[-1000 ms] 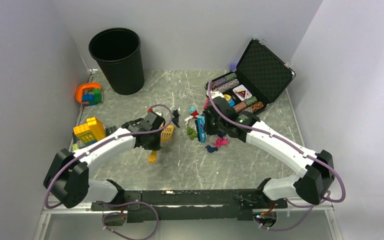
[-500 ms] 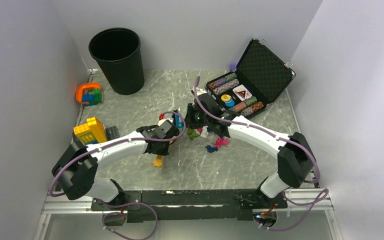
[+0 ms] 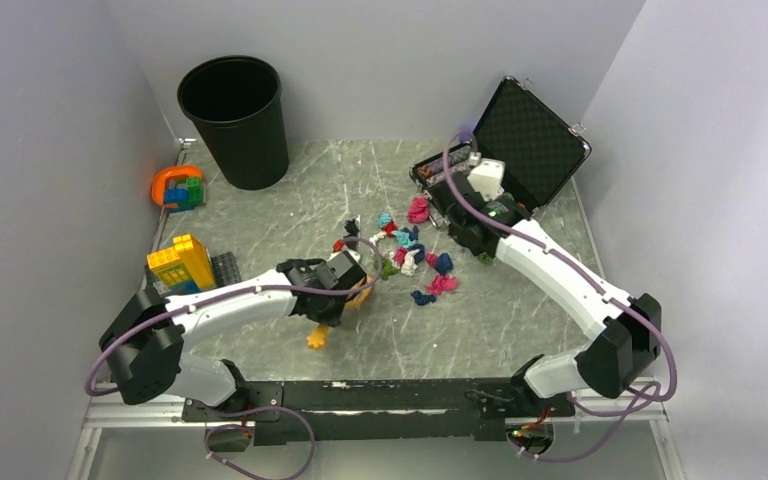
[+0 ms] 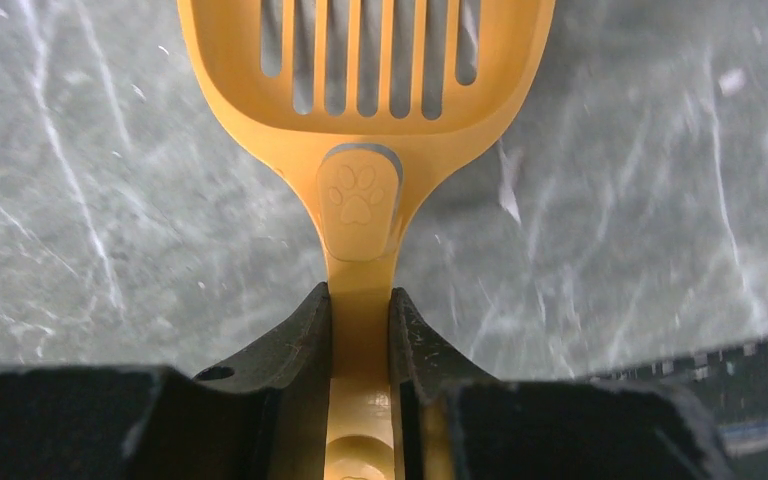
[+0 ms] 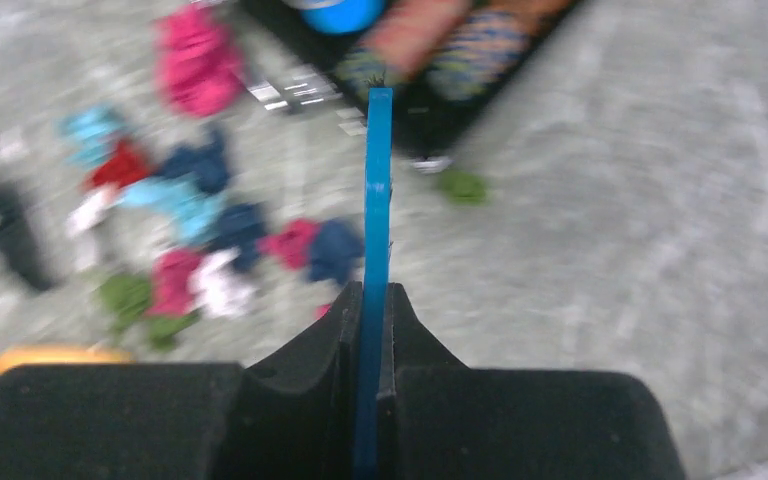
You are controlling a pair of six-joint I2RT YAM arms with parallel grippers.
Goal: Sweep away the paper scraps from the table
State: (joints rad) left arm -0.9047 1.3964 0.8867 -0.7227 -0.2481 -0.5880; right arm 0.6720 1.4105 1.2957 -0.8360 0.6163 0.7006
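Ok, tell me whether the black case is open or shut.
Open. The case has its lid tilted back, its padded lining showing in the top view.

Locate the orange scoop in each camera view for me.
Top external: orange scoop at centre, left of the paper scraps.
Left wrist: scoop fills top centre, handle between the left fingers.
Right wrist: scoop corner at bottom left.
Shared landmark: the scraps, upper left in right wrist.

top cam looks down on the whole bench (image 3: 310, 190) from high up; wrist cams sit close over it, right one shares the paper scraps (image 3: 407, 240)
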